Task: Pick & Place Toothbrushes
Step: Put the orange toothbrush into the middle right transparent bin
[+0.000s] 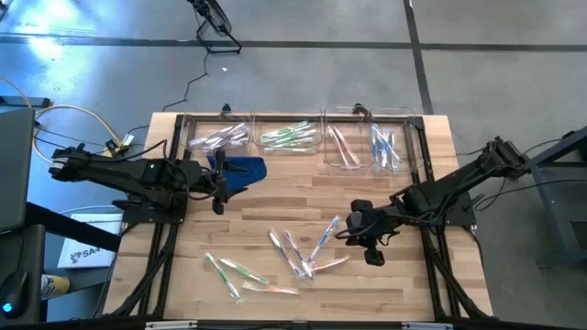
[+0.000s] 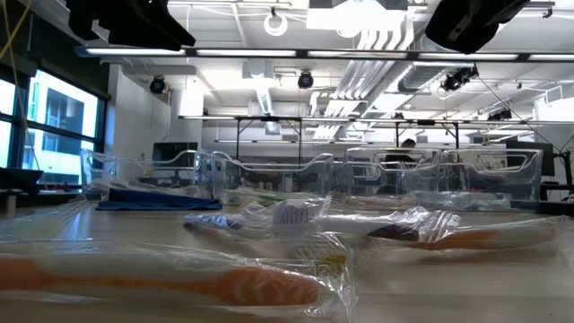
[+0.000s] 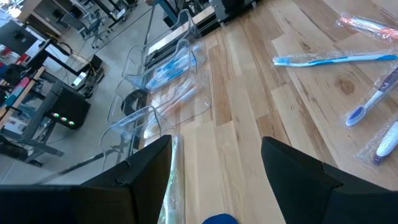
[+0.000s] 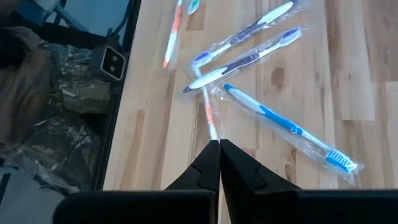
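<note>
Pickup comes next: my right claw hangs pinched shut, empty, beside the blue toothbrush; left claw waits spread.

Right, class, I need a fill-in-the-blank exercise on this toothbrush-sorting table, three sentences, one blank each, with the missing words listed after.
1. The right pincer hangs over the loose toothbrushes with its jaws ____.
2. The left pincer waits with its jaws ____ by the blue cloth.
3. The clear bins stand in a row along the table's ____ edge, away from the loose pile.

Missing words: shut; open; far
</note>
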Robot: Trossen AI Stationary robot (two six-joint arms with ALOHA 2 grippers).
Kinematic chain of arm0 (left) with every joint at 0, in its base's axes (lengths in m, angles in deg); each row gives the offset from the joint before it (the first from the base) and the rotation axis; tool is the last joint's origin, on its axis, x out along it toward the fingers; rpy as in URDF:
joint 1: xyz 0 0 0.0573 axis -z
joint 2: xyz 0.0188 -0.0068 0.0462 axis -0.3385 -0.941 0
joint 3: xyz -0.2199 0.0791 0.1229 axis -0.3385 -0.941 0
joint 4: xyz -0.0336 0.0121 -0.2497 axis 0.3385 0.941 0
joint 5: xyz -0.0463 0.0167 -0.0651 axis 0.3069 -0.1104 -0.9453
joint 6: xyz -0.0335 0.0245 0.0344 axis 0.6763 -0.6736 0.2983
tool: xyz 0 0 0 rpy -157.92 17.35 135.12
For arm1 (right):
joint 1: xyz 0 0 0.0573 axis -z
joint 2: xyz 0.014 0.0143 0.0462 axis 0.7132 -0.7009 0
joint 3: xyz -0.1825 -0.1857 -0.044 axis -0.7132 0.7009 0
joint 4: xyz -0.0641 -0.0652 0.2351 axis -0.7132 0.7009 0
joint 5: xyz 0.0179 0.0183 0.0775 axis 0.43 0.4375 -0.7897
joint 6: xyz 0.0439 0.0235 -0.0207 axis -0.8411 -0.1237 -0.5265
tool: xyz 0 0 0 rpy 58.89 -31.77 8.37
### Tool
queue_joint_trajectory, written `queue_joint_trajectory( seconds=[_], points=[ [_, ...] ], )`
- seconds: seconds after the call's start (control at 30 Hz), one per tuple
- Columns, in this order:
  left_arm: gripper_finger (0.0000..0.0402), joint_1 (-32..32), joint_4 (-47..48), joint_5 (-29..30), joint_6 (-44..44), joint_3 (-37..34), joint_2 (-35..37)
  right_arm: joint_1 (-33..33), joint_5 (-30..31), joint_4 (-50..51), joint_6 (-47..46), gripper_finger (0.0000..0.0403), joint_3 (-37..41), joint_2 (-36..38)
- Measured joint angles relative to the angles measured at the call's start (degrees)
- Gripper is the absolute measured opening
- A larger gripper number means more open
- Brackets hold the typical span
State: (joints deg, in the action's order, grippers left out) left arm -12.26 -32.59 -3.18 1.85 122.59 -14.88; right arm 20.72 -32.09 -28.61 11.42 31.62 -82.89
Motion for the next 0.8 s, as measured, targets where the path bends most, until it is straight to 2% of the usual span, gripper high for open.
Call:
queue_joint_trajectory(
  seconds=[0.23, 0.33, 0.53, 0.67, 0.8],
  points=[
    [0.0242, 0.0, 0.0, 0.0, 0.0, 0.0, 0.0, 0.0, 1.7, 0.0, -3.3, 0.0005, 0.0, 0.0],
    [0.0242, 0.0, 0.0, 0.0, 0.0, 0.0, 0.0, 0.0, 1.8, 0.0, -3.6, 0.0017, 0.0, 0.0],
    [0.0242, 0.0, 0.0, 0.0, 0.0, 0.0, 0.0, 0.0, 3.1, -0.1, -3.3, 0.0088, 0.0, -2.4],
    [0.0242, 0.0, -0.1, -0.3, 0.0, 0.0, 0.0, -0.2, 2.6, -0.3, 3.7, 0.0138, 0.0, -5.5],
    [0.0242, 0.0, -0.1, -0.3, 0.0, 0.0, 0.0, -0.9, 2.3, -0.2, 7.9, 0.0164, 0.0, -9.7]
  ],
)
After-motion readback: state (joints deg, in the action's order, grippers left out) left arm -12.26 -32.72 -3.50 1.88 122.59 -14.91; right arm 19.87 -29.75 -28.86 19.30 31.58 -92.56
